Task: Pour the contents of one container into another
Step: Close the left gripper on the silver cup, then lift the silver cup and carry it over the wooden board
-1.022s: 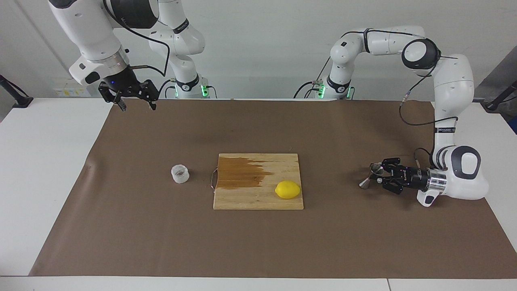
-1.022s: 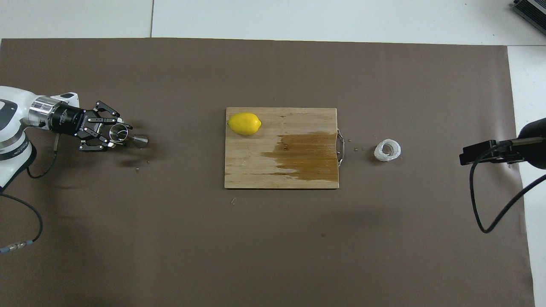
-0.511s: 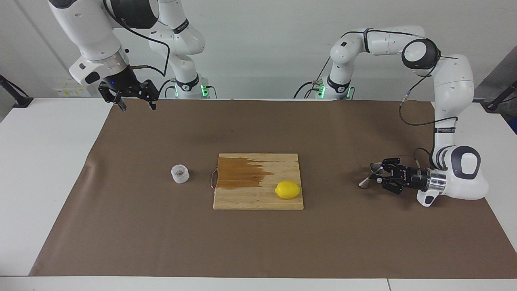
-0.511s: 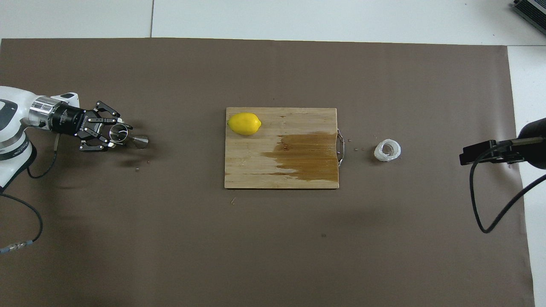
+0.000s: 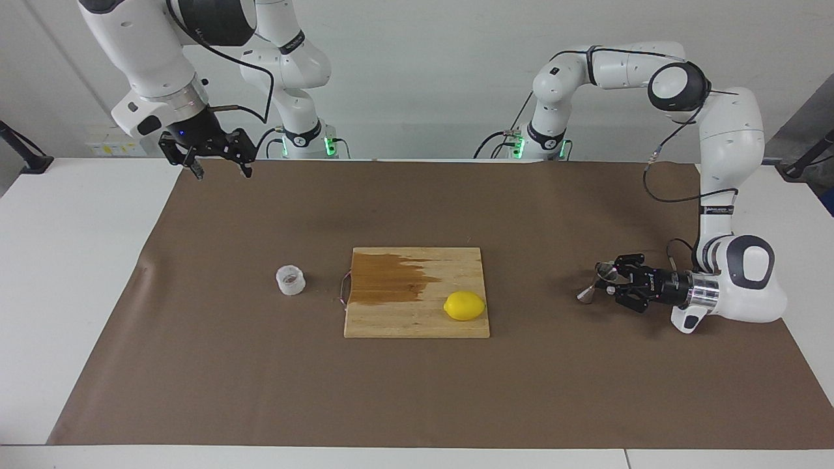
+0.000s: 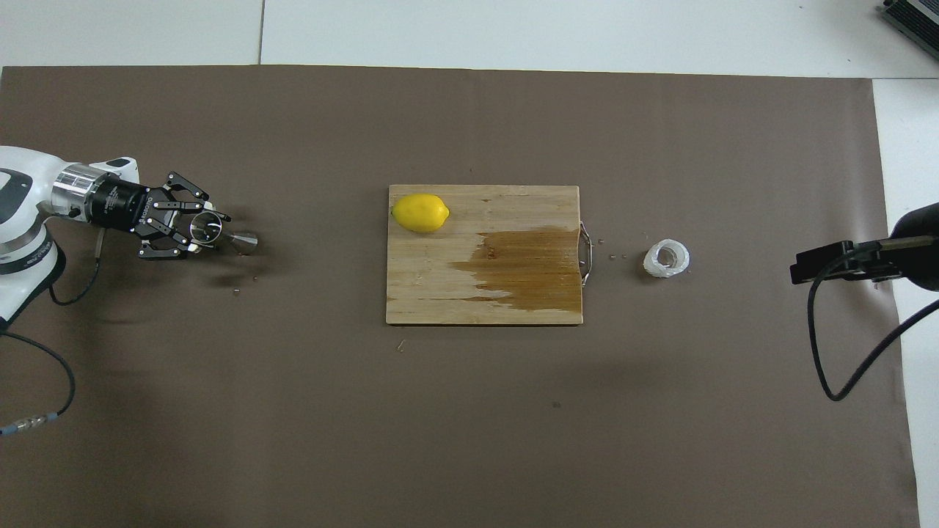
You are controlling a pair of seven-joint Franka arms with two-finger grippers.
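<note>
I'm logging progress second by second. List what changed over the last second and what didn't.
The left gripper, shut on the silver jigger, barely moved. Nothing was grasped or released. The right gripper waits open and raised; the plastic cup, lemon and cutting board stayed put.

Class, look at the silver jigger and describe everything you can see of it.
The jigger is small, shiny, silver metal: two cones joined at a narrow waist. It is tilted, not upright, its lower cone above the brown mat at the left arm's end of the table. The left gripper, reaching in level and low, is shut on its upper cone. Whether anything is inside cannot be seen.
</note>
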